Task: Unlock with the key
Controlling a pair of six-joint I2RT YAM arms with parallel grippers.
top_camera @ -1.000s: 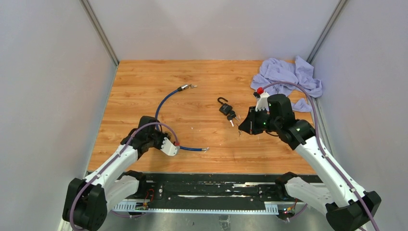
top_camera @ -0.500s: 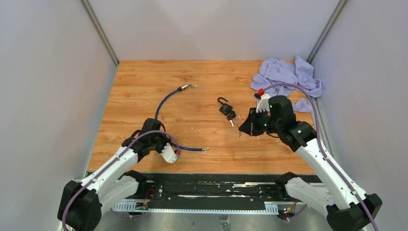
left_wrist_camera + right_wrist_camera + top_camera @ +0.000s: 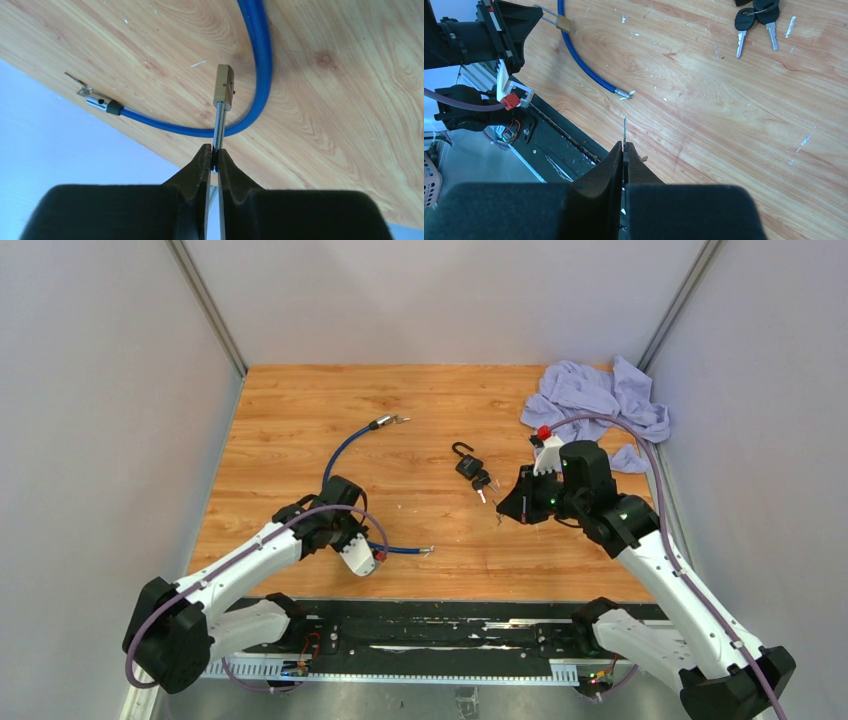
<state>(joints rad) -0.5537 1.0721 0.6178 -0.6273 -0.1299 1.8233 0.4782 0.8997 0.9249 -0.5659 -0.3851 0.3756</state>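
My left gripper (image 3: 214, 152) is shut on the steel shackle of a small brass padlock (image 3: 224, 87) and holds it above the blue cable (image 3: 260, 60). In the right wrist view the same padlock (image 3: 563, 23) hangs from that gripper at the top left. My right gripper (image 3: 624, 147) is shut on a thin key whose blade (image 3: 624, 129) points away from the table's front edge. In the top view the left gripper (image 3: 352, 525) is at front centre-left and the right gripper (image 3: 503, 510) at centre-right, well apart.
A black padlock (image 3: 466, 464) with two spare keys (image 3: 483, 482) lies mid-table. The blue cable (image 3: 335, 455) arcs over the left half, its ends at the back (image 3: 388, 421) and the front (image 3: 425, 551). A crumpled cloth (image 3: 598, 400) lies at the back right.
My left gripper has turned a little, keeping the brass padlock at front centre-left. The right arm has barely moved.
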